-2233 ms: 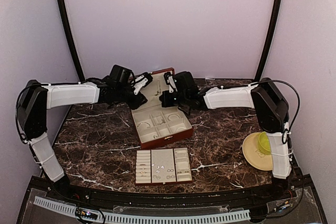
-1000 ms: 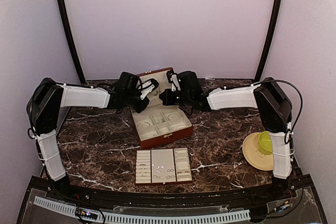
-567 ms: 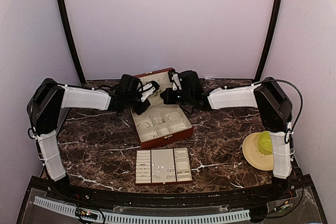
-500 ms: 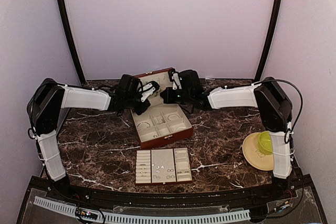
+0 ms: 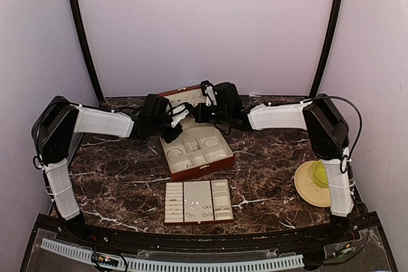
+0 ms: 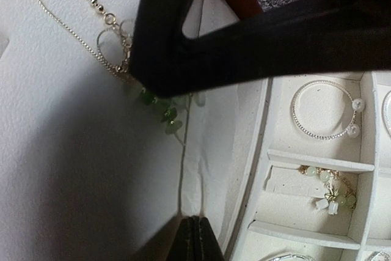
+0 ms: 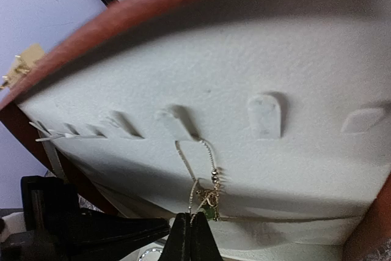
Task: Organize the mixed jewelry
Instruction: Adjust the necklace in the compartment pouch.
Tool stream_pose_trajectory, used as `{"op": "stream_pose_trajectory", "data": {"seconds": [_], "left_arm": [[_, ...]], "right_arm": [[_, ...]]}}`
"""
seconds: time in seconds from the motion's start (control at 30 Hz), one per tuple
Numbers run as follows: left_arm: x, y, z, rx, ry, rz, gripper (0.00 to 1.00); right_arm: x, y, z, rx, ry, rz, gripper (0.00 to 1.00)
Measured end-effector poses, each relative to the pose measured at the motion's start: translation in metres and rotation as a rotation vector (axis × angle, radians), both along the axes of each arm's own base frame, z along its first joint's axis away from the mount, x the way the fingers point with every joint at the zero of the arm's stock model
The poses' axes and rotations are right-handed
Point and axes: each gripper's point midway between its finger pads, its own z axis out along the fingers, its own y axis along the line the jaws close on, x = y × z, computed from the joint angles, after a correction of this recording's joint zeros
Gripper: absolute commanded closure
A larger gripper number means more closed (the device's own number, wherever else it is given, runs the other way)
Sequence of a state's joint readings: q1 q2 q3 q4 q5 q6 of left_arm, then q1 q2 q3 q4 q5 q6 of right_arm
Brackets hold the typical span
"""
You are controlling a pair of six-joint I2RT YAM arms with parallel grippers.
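Both grippers up at the box lid (image 5: 186, 95): right gripper (image 7: 190, 236) pinched shut on the necklace (image 7: 204, 178), apparently steadying the chain where it hangs from a lining tab; left gripper (image 6: 192, 236) closed too, on the edge of the lid's lining pocket, tips low against the lining. Tight quarters under the lid rim, 2 arms nearly touching; small rings (image 5: 196, 206) waiting in the tray (image 5: 198, 190) nearer the bases, well apart.

no readable text, no labels, no brand marks, no numbers anywhere
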State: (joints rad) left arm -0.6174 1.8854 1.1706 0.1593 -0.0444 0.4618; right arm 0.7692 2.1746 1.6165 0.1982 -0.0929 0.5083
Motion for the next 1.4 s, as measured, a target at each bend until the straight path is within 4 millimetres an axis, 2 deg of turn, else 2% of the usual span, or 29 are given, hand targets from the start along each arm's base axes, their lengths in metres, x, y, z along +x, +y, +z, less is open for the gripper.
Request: {"op": "stream_pose_trajectory", "data": {"seconds": [0.27, 0.6, 1.4], "left_arm": [[-0.006, -0.006, 0.0, -0.012, -0.013, -0.033, 1.0], [-0.017, -0.011, 0.004, -0.035, -0.02, -0.09, 1.0], [-0.021, -0.016, 0.003, 0.009, -0.048, -0.116, 1.0]], "right_arm": [[0.0, 0.004, -0.021, -0.014, 0.03, 0.014, 1.0], [0.002, 0.007, -0.033, -0.019, 0.047, 0.013, 1.0], [0.002, 0.008, -0.032, 0.019, 0.093, -0.016, 1.0]]}}
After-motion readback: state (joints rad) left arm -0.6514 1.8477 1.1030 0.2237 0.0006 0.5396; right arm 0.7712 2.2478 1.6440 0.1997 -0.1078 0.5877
